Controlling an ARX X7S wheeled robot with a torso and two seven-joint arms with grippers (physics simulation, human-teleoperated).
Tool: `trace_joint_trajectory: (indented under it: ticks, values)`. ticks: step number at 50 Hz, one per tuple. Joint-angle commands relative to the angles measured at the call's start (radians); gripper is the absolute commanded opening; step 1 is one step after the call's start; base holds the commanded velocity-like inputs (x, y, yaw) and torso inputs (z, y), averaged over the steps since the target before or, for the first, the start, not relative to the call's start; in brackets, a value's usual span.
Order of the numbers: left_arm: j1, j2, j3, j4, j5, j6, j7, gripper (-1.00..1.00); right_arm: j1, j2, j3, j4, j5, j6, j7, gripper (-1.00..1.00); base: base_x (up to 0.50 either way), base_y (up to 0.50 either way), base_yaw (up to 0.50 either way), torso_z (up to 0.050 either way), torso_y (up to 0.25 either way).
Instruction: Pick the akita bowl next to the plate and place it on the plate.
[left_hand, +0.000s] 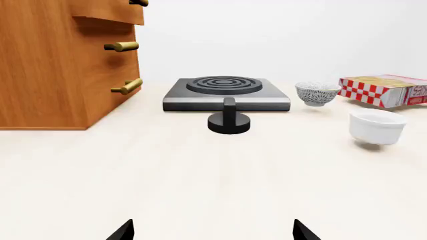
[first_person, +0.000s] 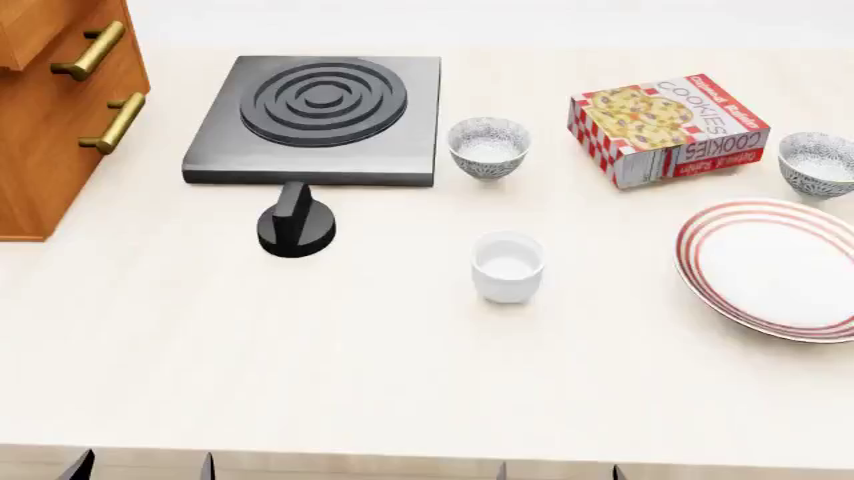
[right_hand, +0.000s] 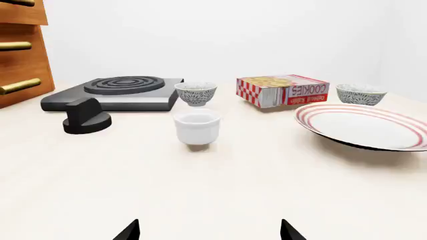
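pincers: only the dark tips of the left pincer (left_hand: 213, 231) and right pincer (right_hand: 210, 231) poke in at the near edge, both spread apart, holding nothing
surface (first_person: 400, 370): smooth pale cream, wide bare stretch up front
cup (first_person: 507, 266): plain white, mid-surface
plate (first_person: 774, 266): red-ringed, cut off at the right edge
bowl (first_person: 817, 162): speckled grey, just behind the plate, partly cropped
second bowl (first_person: 489, 146): same look, beside the stove (first_person: 320, 118)
cookie box (first_person: 667, 128): between the bowls
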Motion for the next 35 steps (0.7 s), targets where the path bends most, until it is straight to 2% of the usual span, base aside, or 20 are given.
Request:
trace_joint_trajectory:
  ticks: [1,18,23,24,25,26,27,28,30,32,33,35]
  values:
    - [-0.003,-0.016,0.018,-0.005,-0.017,0.002,-0.018,1.00,-0.002,0.017,-0.020,-0.010,0.029,0.012,0.005,1.00,0.00,0.00,0.00,0.000,0.000]
    - [0.003,-0.056,0.052,0.023,-0.104,-0.014,-0.052,1.00,0.008,0.057,-0.067,0.001,0.058,0.024,0.059,1.00,0.00,0.00,0.00,0.000,0.000]
    - [0.003,-0.070,0.025,0.160,-0.222,-0.187,-0.047,1.00,0.002,0.063,-0.067,-0.011,0.083,0.023,0.063,1.00,0.00,0.00,0.00,0.000,0.000]
    - [0.002,-0.086,0.029,0.202,-0.196,-0.187,-0.059,1.00,0.002,0.063,-0.066,-0.011,0.085,0.029,0.069,1.00,0.00,0.00,0.00,0.000,0.000]
    - [-0.001,-0.086,0.013,0.228,-0.229,-0.217,-0.060,1.00,0.002,0.063,-0.064,-0.014,0.097,0.034,0.067,1.00,0.00,0.00,0.00,0.000,0.000]
    - [-0.032,-0.090,-0.077,0.320,-0.379,-0.367,-0.070,1.00,-0.003,0.067,-0.069,-0.022,0.097,0.033,0.064,1.00,0.00,0.00,0.00,0.000,0.000]
    - [-0.033,-0.103,-0.071,0.341,-0.417,-0.390,-0.076,1.00,-0.006,0.069,-0.071,-0.032,0.097,0.040,0.068,1.00,0.00,0.00,0.00,0.000,0.000]
    - [-0.045,-0.126,-0.074,0.362,-0.392,-0.390,-0.089,1.00,-0.007,0.069,-0.071,-0.041,0.114,0.049,0.061,1.00,0.00,0.00,0.00,0.000,0.000]
    - [-0.067,-0.137,-0.113,0.371,-0.436,-0.428,-0.101,1.00,-0.008,0.074,-0.081,-0.054,0.102,0.062,0.071,1.00,0.00,0.00,0.00,0.000,0.000]
    - [-0.087,-0.164,-0.145,0.349,-0.462,-0.431,-0.084,1.00,-0.017,0.080,-0.082,-0.153,0.151,0.127,0.052,1.00,0.00,0.00,0.00,0.000,0.000]
    - [-0.109,-0.166,-0.196,0.308,-0.501,-0.436,-0.088,1.00,-0.010,0.087,-0.083,-0.229,0.154,0.210,0.070,1.00,0.00,0.00,0.00,0.000,0.000]
    - [-0.119,-0.172,-0.216,0.268,-0.487,-0.396,-0.083,1.00,-0.001,0.090,-0.074,-0.302,0.199,0.286,0.069,1.00,0.00,0.00,0.00,0.000,0.000]
